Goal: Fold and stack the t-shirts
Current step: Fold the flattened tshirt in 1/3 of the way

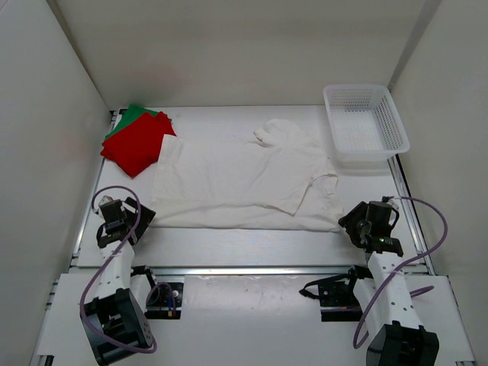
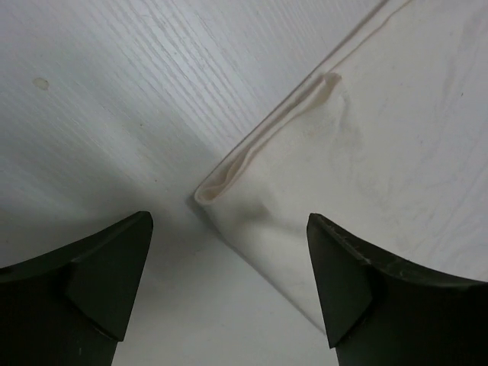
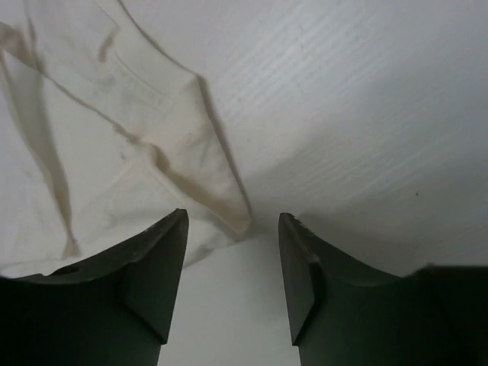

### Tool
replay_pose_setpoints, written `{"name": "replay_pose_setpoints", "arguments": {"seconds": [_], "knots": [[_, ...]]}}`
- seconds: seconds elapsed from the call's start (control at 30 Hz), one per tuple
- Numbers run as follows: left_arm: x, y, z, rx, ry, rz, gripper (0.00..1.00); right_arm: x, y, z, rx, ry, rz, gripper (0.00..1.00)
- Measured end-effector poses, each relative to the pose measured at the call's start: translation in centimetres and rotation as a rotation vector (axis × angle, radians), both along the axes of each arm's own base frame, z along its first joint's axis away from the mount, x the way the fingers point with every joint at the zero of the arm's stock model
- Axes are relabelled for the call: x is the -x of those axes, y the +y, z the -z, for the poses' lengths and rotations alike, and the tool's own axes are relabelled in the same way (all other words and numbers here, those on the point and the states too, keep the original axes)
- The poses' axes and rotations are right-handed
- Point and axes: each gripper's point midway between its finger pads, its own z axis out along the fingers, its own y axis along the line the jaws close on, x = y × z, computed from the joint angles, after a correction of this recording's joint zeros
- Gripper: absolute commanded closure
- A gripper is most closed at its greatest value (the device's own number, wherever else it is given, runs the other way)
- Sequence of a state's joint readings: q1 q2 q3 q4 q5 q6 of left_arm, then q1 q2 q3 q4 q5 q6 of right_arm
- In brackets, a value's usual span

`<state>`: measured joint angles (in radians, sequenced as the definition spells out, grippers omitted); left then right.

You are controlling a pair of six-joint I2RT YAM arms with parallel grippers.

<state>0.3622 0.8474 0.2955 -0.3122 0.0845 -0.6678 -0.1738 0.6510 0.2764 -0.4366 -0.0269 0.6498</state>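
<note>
White t-shirt (image 1: 236,183) beside mesh basket (image 1: 366,158)

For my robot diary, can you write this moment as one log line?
white t-shirt: spread out | left gripper: open at near-left corner | right gripper: open at near-right corner | red t-shirt: folded on green t-shirt

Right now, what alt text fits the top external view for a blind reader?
A white cloth t-shirt lies spread out across the white table, with the left gripper and the right gripper at its near corners. A folded red cloth t-shirt overlaps a green cloth t-shirt far left; a white plastic mesh basket stands far right.
</note>
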Motion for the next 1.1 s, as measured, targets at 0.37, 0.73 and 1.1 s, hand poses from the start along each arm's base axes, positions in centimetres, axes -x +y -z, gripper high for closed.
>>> {"name": "replay_pose_setpoints", "arguments": {"seconds": [0.37, 0.73, 1.1], "knots": [[-3.3, -4.3, -3.3, -0.045, -0.1, 0.2, 0.31, -5.4, 5.4, -6.8, -0.039, -0.23, -0.297, 0.93], [-3.9, -23.1, -4.1, -0.017, -0.21, 0.79, 0.43, -6.9, 14.6, -1.3, -0.118, -0.127, -0.62, 0.59], [-4.0, -26.7, -3.8, 0.009, -0.27, 0.873, 0.41, -7.7, 15.6, 0.1, -0.132, -0.118, -0.637, 0.65]]}}
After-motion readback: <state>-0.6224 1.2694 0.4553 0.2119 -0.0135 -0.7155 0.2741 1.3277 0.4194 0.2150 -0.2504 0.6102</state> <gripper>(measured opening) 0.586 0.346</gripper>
